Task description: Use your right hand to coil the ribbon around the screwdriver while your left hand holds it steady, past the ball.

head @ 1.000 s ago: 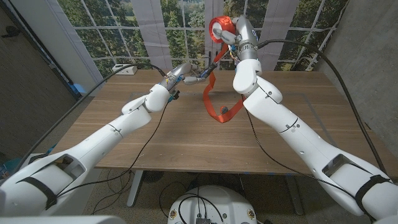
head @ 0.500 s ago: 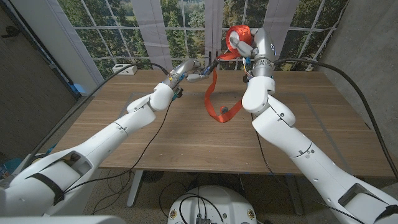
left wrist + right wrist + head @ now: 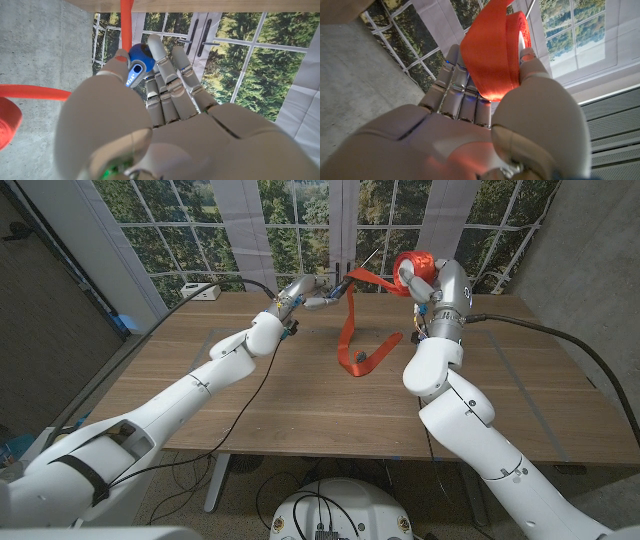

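Note:
My left hand (image 3: 303,296) is raised over the far middle of the wooden table (image 3: 250,400) and grips a screwdriver (image 3: 338,284) whose shaft points toward my right hand. In the left wrist view the blue handle end (image 3: 137,62) shows between thumb and fingers (image 3: 170,75). A red ribbon (image 3: 352,330) wraps the shaft, and its loose end hangs down onto the table. Another stretch of ribbon runs to the red roll (image 3: 411,264), held up in the air by my right hand (image 3: 428,280). The right wrist view shows the roll (image 3: 492,50) clamped between thumb and fingers (image 3: 455,95).
A white box (image 3: 201,291) with a cable lies at the table's far left edge. Black cables trail from both arms across the table. Windows stand right behind the far edge.
My right hand has carried the roll to the right and lower, away from the screwdriver, drawing out a stretch of ribbon. The left hand has barely moved.

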`<act>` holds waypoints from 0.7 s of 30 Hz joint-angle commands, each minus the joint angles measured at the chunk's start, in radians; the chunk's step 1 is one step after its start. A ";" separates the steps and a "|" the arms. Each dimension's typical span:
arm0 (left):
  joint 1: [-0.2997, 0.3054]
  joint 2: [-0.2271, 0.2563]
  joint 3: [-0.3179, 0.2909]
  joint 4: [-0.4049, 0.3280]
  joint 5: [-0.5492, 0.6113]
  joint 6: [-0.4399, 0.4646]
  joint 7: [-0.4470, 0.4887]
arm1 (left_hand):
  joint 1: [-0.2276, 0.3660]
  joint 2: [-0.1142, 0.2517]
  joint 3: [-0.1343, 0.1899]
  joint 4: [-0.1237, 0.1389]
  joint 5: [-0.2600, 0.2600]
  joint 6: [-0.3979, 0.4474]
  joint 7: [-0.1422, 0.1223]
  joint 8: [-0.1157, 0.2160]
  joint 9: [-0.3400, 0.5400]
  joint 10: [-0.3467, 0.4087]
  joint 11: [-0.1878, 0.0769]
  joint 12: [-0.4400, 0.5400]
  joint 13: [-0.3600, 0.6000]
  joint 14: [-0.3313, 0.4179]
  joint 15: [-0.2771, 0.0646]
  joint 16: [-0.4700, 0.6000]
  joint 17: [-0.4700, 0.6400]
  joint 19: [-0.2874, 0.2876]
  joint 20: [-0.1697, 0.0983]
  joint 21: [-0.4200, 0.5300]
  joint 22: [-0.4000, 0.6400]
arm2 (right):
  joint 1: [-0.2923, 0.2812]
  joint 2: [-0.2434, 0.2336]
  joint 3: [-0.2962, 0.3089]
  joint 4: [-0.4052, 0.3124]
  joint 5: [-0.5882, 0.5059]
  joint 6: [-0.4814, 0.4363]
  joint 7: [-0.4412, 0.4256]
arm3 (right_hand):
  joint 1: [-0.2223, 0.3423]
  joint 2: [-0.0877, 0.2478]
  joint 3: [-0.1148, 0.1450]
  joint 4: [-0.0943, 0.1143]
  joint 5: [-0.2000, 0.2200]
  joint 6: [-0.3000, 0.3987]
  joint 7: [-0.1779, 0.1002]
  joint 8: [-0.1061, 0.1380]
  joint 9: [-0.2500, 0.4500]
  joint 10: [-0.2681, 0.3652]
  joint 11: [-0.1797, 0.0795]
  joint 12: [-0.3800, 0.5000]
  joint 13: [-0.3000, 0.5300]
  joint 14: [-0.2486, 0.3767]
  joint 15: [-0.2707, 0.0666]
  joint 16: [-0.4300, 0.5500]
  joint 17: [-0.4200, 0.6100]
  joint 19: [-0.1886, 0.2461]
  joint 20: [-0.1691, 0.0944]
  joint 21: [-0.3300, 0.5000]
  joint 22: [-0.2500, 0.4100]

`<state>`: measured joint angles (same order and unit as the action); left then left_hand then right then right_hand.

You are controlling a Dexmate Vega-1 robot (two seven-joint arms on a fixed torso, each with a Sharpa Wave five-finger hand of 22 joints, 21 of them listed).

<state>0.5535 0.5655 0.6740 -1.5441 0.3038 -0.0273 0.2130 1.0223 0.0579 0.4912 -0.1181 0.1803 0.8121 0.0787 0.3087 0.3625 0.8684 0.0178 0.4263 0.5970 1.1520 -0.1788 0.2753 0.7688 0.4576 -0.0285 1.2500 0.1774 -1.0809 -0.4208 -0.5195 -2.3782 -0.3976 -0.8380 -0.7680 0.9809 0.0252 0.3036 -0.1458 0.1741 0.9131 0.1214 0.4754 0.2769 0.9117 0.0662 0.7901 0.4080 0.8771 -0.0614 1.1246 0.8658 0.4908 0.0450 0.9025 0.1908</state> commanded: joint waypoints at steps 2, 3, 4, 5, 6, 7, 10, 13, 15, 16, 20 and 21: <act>-0.016 -0.013 0.018 0.003 0.005 0.006 -0.004 | 0.098 0.095 0.091 -0.036 0.001 0.181 -0.067 -0.002 0.087 0.176 -0.167 0.002 0.158 0.050 -0.049 0.002 0.004 0.009 -0.002 0.007 0.001 | -0.139 0.061 0.067 0.003 0.065 -0.035 -0.071 | 0.128 0.118 0.011 -0.008 0.005 0.196 -0.018 0.129 0.147 0.105 -0.040 0.091 0.087 0.037 -0.100 0.009 0.001 -0.001 0.005 0.009 0.000; -0.013 -0.015 0.017 -0.001 0.008 0.013 0.002 | 0.098 0.095 0.091 -0.036 0.001 0.180 -0.068 -0.003 0.088 0.176 -0.166 0.001 0.157 0.049 -0.049 0.002 0.004 0.009 -0.002 0.007 0.001 | -0.143 0.065 0.071 0.004 0.074 -0.041 -0.070 | 0.127 0.118 0.011 -0.008 0.005 0.196 -0.017 0.129 0.148 0.104 -0.041 0.092 0.089 0.037 -0.100 0.010 0.002 -0.001 0.006 0.010 0.000; -0.013 -0.016 0.017 -0.004 0.010 0.022 0.003 | 0.098 0.095 0.091 -0.036 0.001 0.182 -0.069 -0.002 0.089 0.178 -0.167 0.001 0.156 0.050 -0.049 0.001 0.004 0.010 -0.002 0.007 0.001 | -0.136 0.075 0.057 0.021 0.055 -0.065 -0.097 | 0.127 0.118 0.011 -0.008 0.005 0.195 -0.017 0.129 0.149 0.103 -0.041 0.092 0.089 0.037 -0.101 0.010 0.000 -0.001 0.006 0.011 0.000; -0.016 -0.016 0.018 0.001 0.005 0.012 -0.002 | 0.099 0.094 0.091 -0.037 0.001 0.182 -0.069 -0.002 0.089 0.178 -0.165 0.000 0.155 0.050 -0.050 0.002 0.004 0.010 -0.002 0.007 0.001 | -0.134 0.086 0.054 0.031 0.053 -0.085 -0.106 | 0.128 0.119 0.011 -0.008 0.005 0.194 -0.016 0.130 0.151 0.104 -0.041 0.091 0.087 0.036 -0.099 0.011 0.001 -0.001 0.006 0.011 0.000; -0.014 -0.018 0.017 0.004 0.003 0.005 0.006 | 0.099 0.094 0.091 -0.037 0.001 0.183 -0.068 -0.002 0.089 0.179 -0.167 0.000 0.155 0.050 -0.050 0.002 0.004 0.010 -0.002 0.007 0.001 | -0.146 0.088 0.077 0.028 0.087 -0.074 -0.084 | 0.129 0.119 0.011 -0.009 0.005 0.194 -0.012 0.129 0.150 0.104 -0.039 0.092 0.087 0.037 -0.099 0.011 -0.002 -0.002 0.006 0.012 -0.001; -0.016 -0.015 0.019 0.000 0.007 0.011 0.000 | 0.099 0.094 0.091 -0.037 0.001 0.184 -0.070 -0.002 0.089 0.177 -0.166 0.000 0.156 0.050 -0.050 0.002 0.004 0.010 -0.002 0.007 0.001 | -0.154 0.094 0.088 0.038 0.102 -0.059 -0.088 | 0.129 0.119 0.010 -0.009 0.006 0.193 -0.015 0.129 0.152 0.103 -0.040 0.092 0.089 0.037 -0.099 0.013 0.000 -0.001 0.006 0.013 -0.001; -0.019 -0.015 0.021 0.002 0.003 0.008 -0.006 | 0.098 0.095 0.090 -0.036 0.001 0.181 -0.069 -0.004 0.089 0.177 -0.165 0.000 0.157 0.051 -0.049 0.002 0.004 0.010 -0.002 0.007 0.001 | -0.154 0.114 0.109 0.062 0.129 -0.068 -0.100 | 0.130 0.119 0.010 -0.009 0.006 0.193 -0.016 0.129 0.152 0.104 -0.037 0.091 0.087 0.036 -0.099 0.015 0.000 -0.001 0.005 0.015 -0.001; -0.020 -0.016 0.022 0.006 0.000 -0.002 -0.007 | 0.097 0.095 0.090 -0.035 0.001 0.182 -0.071 -0.004 0.090 0.173 -0.167 -0.001 0.159 0.050 -0.048 0.002 0.004 0.008 -0.003 0.006 0.001 | -0.134 0.118 0.111 0.087 0.141 -0.088 -0.106 | 0.130 0.119 0.010 -0.009 0.006 0.195 -0.014 0.128 0.150 0.105 -0.038 0.092 0.087 0.035 -0.100 0.016 -0.001 -0.002 0.006 0.017 -0.001; -0.026 -0.012 0.023 0.015 -0.012 -0.023 -0.025 | 0.097 0.095 0.090 -0.035 0.001 0.181 -0.067 -0.005 0.090 0.174 -0.164 -0.002 0.159 0.050 -0.048 0.003 0.006 0.008 -0.001 0.006 0.001 | -0.128 0.105 0.128 0.106 0.176 -0.051 -0.083 | 0.132 0.119 0.010 -0.009 0.006 0.195 -0.015 0.127 0.150 0.104 -0.038 0.092 0.087 0.034 -0.098 0.016 -0.002 -0.002 0.005 0.018 -0.001; -0.021 -0.015 0.019 0.014 -0.020 -0.025 -0.021 | 0.097 0.095 0.090 -0.035 0.002 0.182 -0.070 -0.005 0.090 0.176 -0.166 -0.002 0.158 0.049 -0.048 0.002 0.006 0.009 -0.002 0.007 0.001 | -0.109 0.116 0.122 0.121 0.177 -0.077 -0.090 | 0.132 0.119 0.009 -0.009 0.006 0.196 -0.016 0.127 0.150 0.105 -0.038 0.092 0.087 0.034 -0.098 0.016 -0.003 -0.002 0.006 0.018 -0.001; -0.023 -0.004 0.019 0.008 -0.018 -0.037 -0.032 | 0.097 0.094 0.090 -0.035 0.002 0.182 -0.069 -0.007 0.090 0.179 -0.168 -0.002 0.158 0.050 -0.049 0.002 0.005 0.010 -0.004 0.007 0.001 | -0.045 0.083 0.112 0.202 0.210 -0.024 -0.060 | 0.131 0.119 0.009 -0.008 0.005 0.196 -0.015 0.127 0.150 0.104 -0.037 0.092 0.087 0.033 -0.099 0.018 -0.004 -0.003 0.006 0.021 -0.001; -0.023 -0.002 0.017 0.008 -0.023 -0.043 -0.038 | 0.097 0.094 0.090 -0.035 0.002 0.182 -0.069 -0.007 0.090 0.178 -0.170 -0.002 0.159 0.049 -0.049 0.002 0.006 0.007 -0.003 0.006 0.001 | -0.038 0.068 0.115 0.217 0.224 0.011 -0.046 | 0.131 0.119 0.009 -0.007 0.005 0.195 -0.017 0.126 0.150 0.104 -0.038 0.092 0.088 0.033 -0.100 0.019 -0.003 -0.003 0.005 0.021 -0.001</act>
<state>0.5341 0.5530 0.6930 -1.5368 0.3013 -0.0358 0.2016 1.0223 0.0579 0.4912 -0.1181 0.1740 0.8150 0.0815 0.3010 0.3916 0.8682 0.0176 0.4258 0.5970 1.1555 -0.1753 0.2781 0.7721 0.4574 -0.0286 1.2499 0.1774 -1.1984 -0.3281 -0.4179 -2.2926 -0.2593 -0.8925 -0.8498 0.9808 0.0252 0.3020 -0.1474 0.1732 0.9131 0.1214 0.4754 0.2769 0.9117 0.0662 0.7901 0.4080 0.8771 -0.0614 1.1355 0.8612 0.4874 0.0485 0.9177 0.1900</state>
